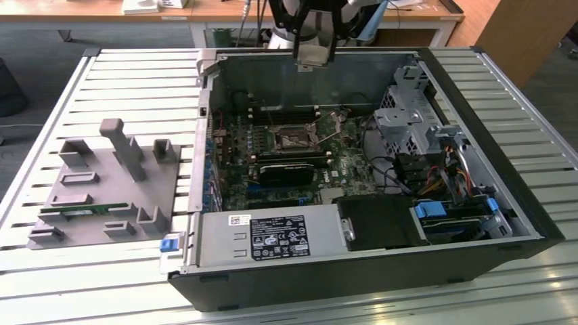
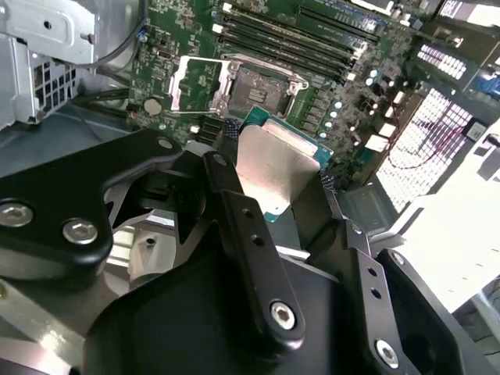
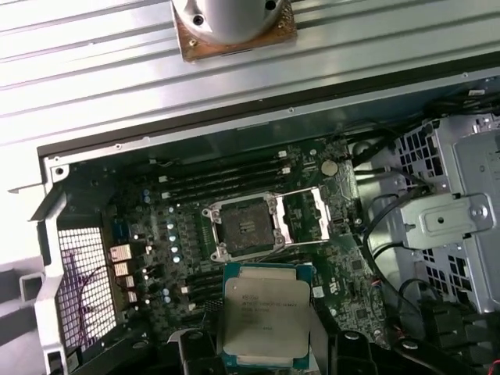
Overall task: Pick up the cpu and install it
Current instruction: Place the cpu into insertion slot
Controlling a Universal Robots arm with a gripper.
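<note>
Hand (image 1: 313,57) is clenched on the cpu (image 3: 266,316), pinching it by 2 opposite edges, silver top toward the first wrist cam. It hangs high over the open pc case (image 1: 505,203), abt above the socket (image 3: 244,226) down on the mobo (image 1: 271,183) and well apart from it. The socket frame looks flipped open, black centre bare. A grey parts tray (image 1: 99,183) sits on the slatted counter (image 1: 135,74) at the exterior view's left.

Risks, imo:
- **Slip:** the grip is on thin rims only, so a jolt could let the chip go, and a drop into the socket prob means bent pins.
- **Bad seating:** if it comes down tilted or turned wrong vs the socket keying, a corner digs in instead of seating.
- **Snag:** the raised frame right beside the socket could catch the hand.
</note>
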